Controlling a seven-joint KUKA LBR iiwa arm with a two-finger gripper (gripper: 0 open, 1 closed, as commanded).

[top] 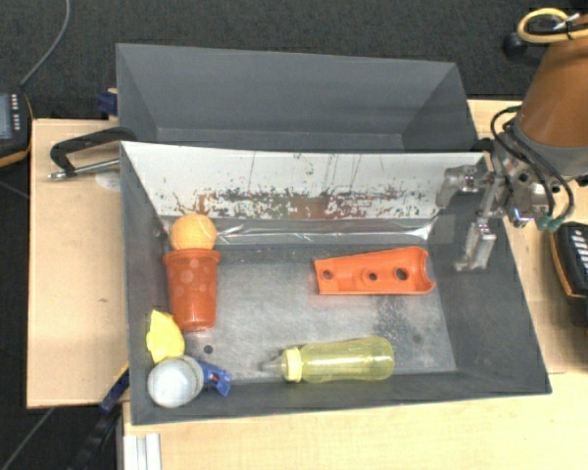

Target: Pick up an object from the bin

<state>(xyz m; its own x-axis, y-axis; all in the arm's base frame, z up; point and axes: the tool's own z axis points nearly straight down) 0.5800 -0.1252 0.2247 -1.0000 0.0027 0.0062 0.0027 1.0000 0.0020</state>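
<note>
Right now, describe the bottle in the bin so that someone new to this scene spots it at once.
In the grey metal bin, look along the floor by the near wall, at the view's bottom. The baby bottle lies there on its side, teat pointing left. It alone is see-through yellowish and long; its neighbours are solid orange, yellow or white.

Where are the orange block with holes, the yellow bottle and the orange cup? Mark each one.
orange block point(384, 262): camera view, flat top face.
yellow bottle point(348, 359): camera view, middle of body.
orange cup point(193, 290): camera view, side wall.

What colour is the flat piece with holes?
The flat piece is orange; the camera view shows it best.
</note>
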